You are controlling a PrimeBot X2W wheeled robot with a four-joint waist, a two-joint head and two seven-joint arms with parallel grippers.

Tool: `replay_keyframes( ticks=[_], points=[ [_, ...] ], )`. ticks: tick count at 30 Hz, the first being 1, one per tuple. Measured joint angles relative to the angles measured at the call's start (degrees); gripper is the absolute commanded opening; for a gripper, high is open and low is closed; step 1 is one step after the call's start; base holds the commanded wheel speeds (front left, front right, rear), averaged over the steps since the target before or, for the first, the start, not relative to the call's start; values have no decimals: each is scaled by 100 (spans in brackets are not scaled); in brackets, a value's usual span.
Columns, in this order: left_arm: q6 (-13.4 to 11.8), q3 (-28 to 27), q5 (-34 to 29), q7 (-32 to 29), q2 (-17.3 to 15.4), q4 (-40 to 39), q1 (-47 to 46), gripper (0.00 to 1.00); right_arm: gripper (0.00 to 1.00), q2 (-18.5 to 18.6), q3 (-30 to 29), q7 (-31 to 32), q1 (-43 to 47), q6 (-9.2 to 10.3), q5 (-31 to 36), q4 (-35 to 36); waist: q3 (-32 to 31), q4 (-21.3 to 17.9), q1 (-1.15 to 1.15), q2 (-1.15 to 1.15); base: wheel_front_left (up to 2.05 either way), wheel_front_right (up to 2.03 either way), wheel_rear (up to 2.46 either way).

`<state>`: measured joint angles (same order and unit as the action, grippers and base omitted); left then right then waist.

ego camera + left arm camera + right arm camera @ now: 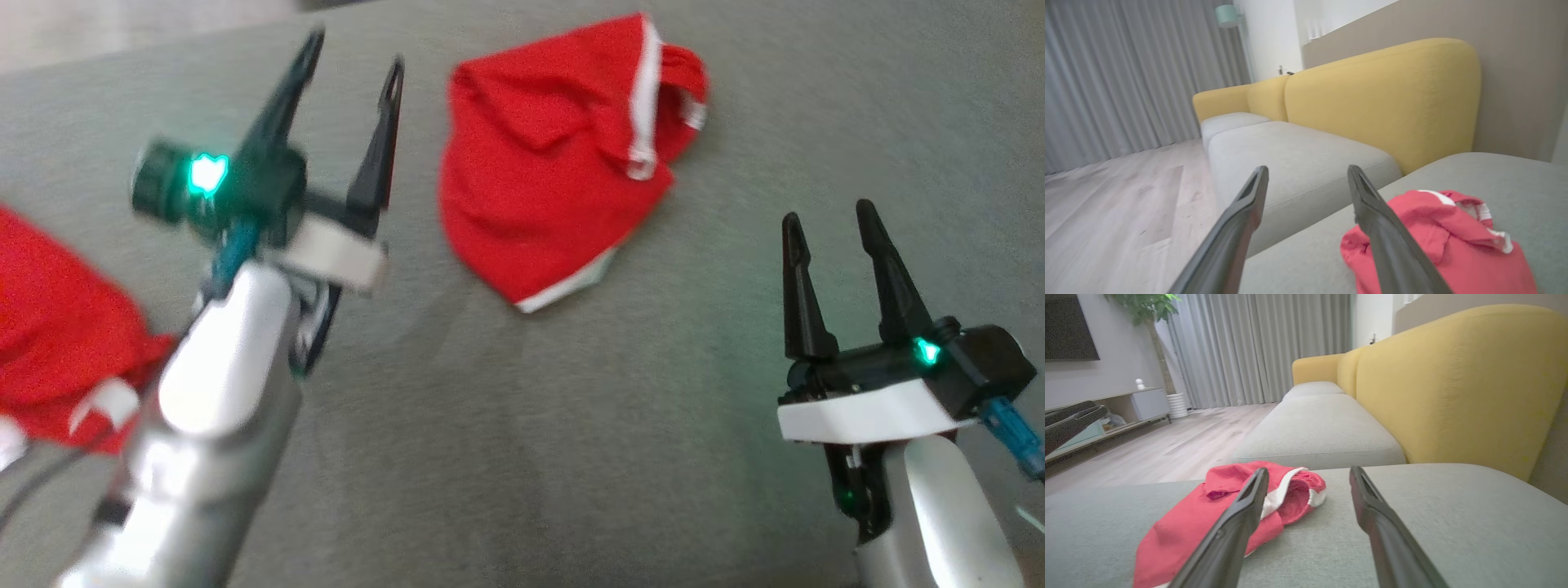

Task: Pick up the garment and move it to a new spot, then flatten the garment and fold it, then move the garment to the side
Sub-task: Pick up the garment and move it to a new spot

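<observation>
Head view: the red shorts [555, 188] are seen crumpled on the grey cushion [571, 457]. The left gripper [356, 51] and right gripper [827, 211] are spread, empty. Flattening, folding and setting aside are judged undone.

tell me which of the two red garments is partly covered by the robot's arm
The red garment at the left edge: the left forearm overlaps its right side. The other red garment lies uncovered in the middle of the grey cushion.

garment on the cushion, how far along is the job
Perhaps done: the first move; the red garment lies loose on the grey cushion. In hand: nothing; left pincer and right pincer stand open, empty. Left: it is bunched, not flat, so flattening, folding and moving aside remain.
</observation>
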<state>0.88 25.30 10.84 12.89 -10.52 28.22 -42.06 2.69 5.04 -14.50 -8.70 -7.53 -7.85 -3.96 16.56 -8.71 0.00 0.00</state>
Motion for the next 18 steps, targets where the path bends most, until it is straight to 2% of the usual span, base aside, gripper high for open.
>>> replay_keyframes(
  ticks=[8,12,18],
  points=[
    [-455,-127,129,140,-83,-595,1764,100,100,-1,-229,-14,365,0,197,-189,-510,825,-1,0,0,0,0],
    [-653,-187,249,156,33,-926,2618,100,100,-2,-324,-14,604,0,261,-288,-742,1140,-1,0,0,0,0],
    [-733,-252,204,156,238,-1307,2967,100,100,-3,-404,-13,689,0,422,-470,-851,1521,-1,0,0,0,0]
  ],
)
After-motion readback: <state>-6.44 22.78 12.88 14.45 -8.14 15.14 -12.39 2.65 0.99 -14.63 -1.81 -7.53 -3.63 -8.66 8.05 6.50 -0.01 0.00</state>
